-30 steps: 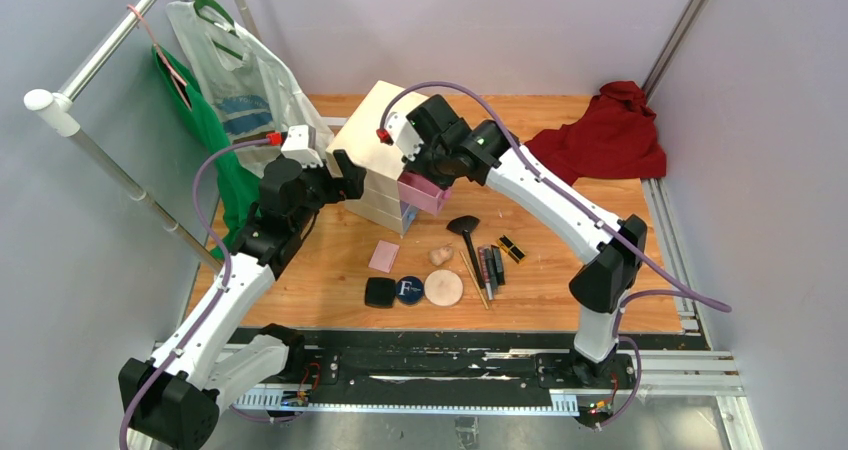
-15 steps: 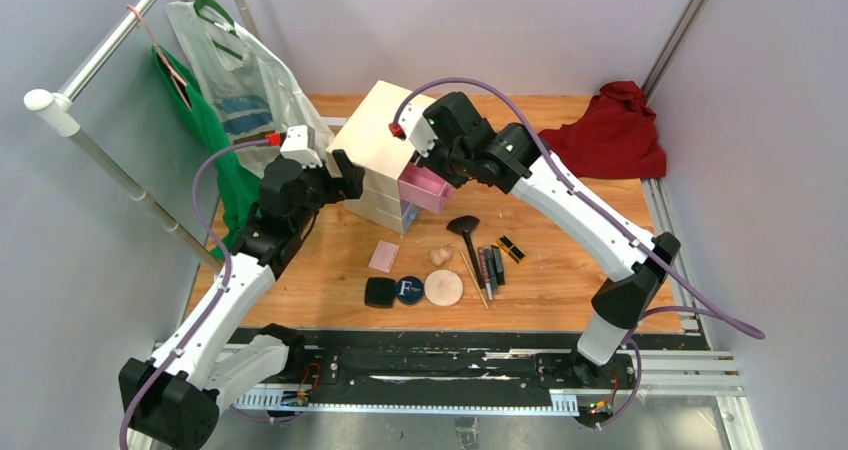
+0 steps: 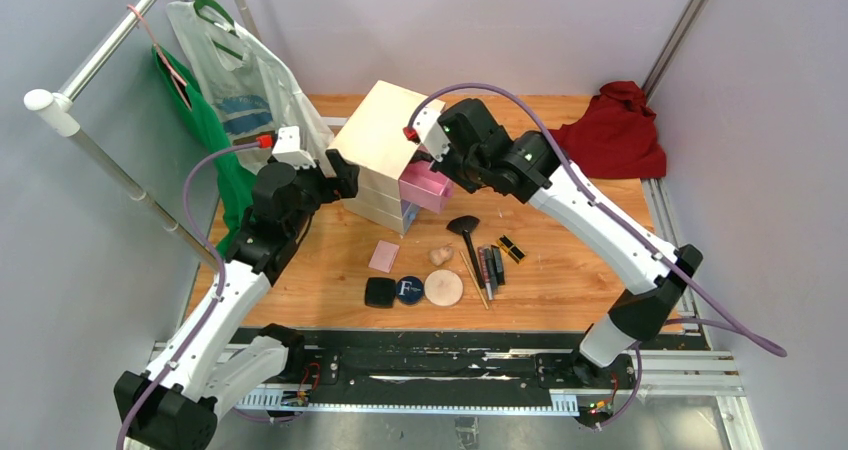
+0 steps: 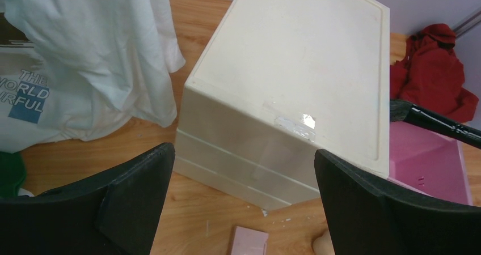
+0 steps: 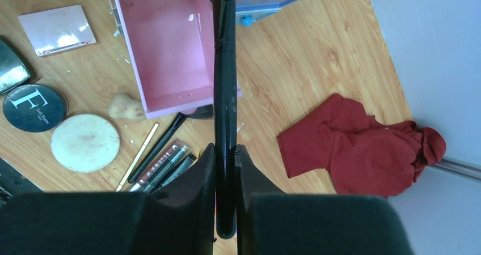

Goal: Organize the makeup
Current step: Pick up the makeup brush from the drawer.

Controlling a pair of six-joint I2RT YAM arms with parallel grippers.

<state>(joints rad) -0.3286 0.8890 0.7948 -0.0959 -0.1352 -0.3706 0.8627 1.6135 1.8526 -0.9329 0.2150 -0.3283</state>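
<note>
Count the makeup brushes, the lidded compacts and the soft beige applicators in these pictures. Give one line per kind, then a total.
Brushes: 2 (long black makeup brush gripped in the right tool; black wide-headed brush lying loose)
Compacts: 3 (black square compact; round navy compact with a white letter; flat pale pink rectangular compact)
Beige applicators: 2 (flat round beige puff; small beige sponge)
Total: 7
</note>
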